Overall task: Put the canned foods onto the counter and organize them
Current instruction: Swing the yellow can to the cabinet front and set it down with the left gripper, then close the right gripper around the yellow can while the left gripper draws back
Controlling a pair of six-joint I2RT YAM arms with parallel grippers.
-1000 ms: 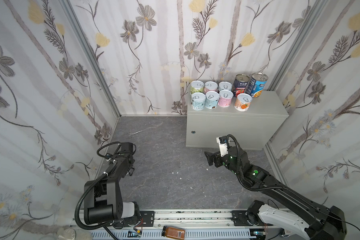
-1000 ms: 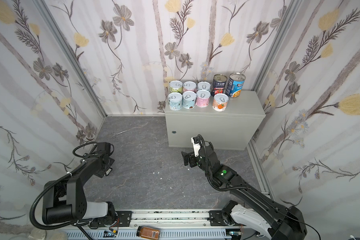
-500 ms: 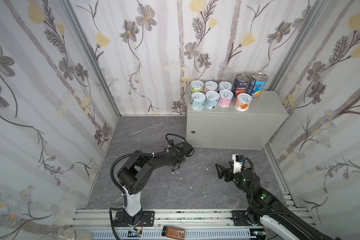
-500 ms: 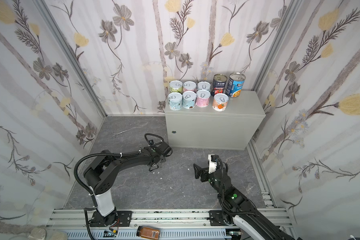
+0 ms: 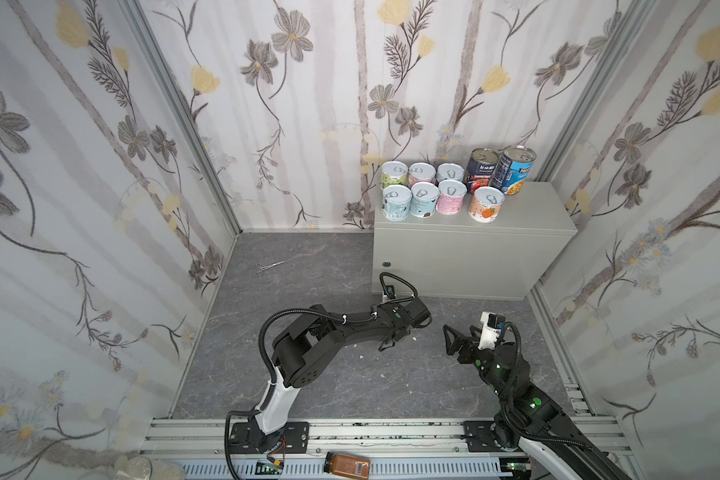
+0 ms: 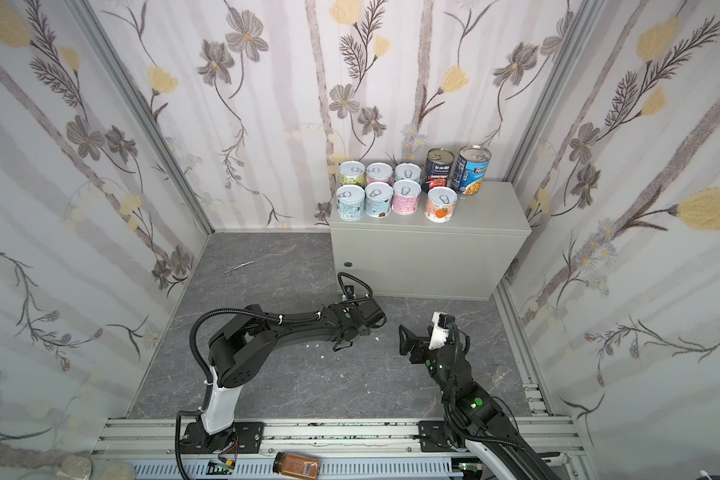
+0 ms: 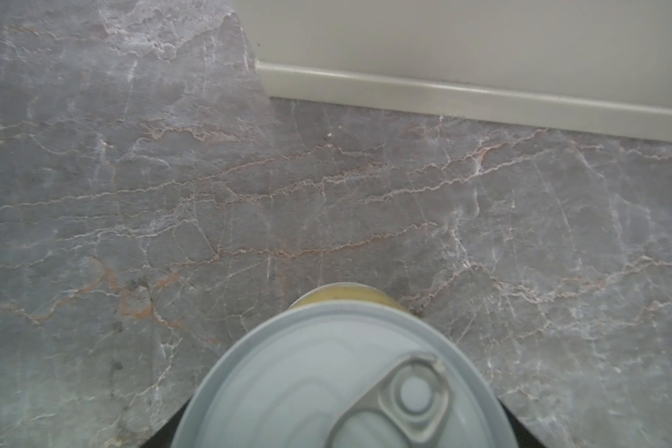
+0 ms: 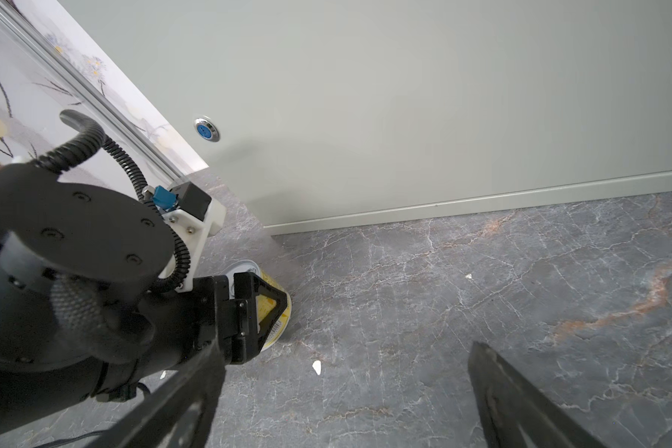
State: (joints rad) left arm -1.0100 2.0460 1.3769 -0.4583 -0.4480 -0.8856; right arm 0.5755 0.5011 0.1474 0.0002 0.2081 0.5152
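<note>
Left tool (image 5: 391,338) is carrying a yellow can (image 7: 338,388) over the floor; lifting higher now risks tipping it against the counter (image 5: 528,216). Right tool (image 5: 458,336) is hanging open.

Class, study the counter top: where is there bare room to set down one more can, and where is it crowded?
On the counter, free: the right end, beside the orange-labelled can and before the blue-labelled can; also a thin front strip. Crowded: back left.

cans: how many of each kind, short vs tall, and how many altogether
short pastel cans on the counter: 7
tall cans on the counter: 2
short yellow can in the left tool: 1
total: 10 cans
</note>
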